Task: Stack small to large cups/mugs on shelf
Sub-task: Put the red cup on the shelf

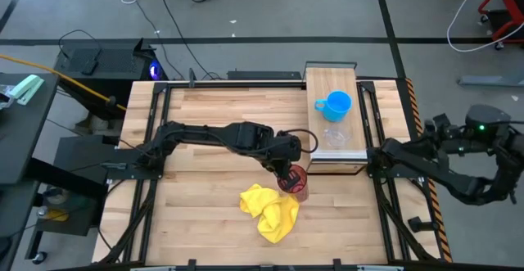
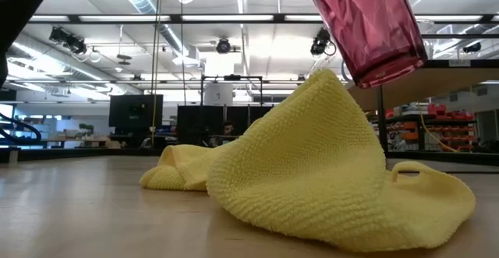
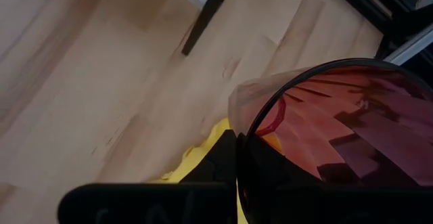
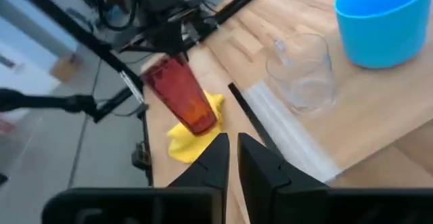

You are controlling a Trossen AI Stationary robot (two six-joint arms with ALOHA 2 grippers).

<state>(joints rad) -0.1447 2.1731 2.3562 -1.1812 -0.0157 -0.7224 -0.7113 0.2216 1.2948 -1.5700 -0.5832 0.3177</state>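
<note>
My left gripper (image 1: 287,168) is shut on the dark red tumbler (image 1: 295,182), which hangs tilted above the yellow cloth (image 1: 270,211) near the table's middle. The tumbler (image 2: 366,24) is clear of the cloth (image 2: 312,172) in the low view. On the shelf (image 1: 348,87) at the far right stands the blue mug (image 1: 335,104), with the small clear cup (image 1: 334,136) nearer the shelf's front end. My right gripper (image 4: 233,149) is moving at the table's right edge, open by a narrow gap, holding nothing. My left gripper holds the tumbler by its rim wall (image 3: 242,139), one finger (image 3: 220,163) outside and the other inside the mouth. The fingers slant down from the table's left. The tumbler (image 4: 181,102) hangs below them, mouth up and tilted, its base (image 2: 386,75) lifted clear of the cloth.
The shelf's dark legs (image 3: 203,21) and front edge (image 1: 337,166) stand just right of the tumbler. Dark frame rails (image 1: 385,115) run along the table's sides. Bare tabletop (image 1: 205,140) lies left of the cloth.
</note>
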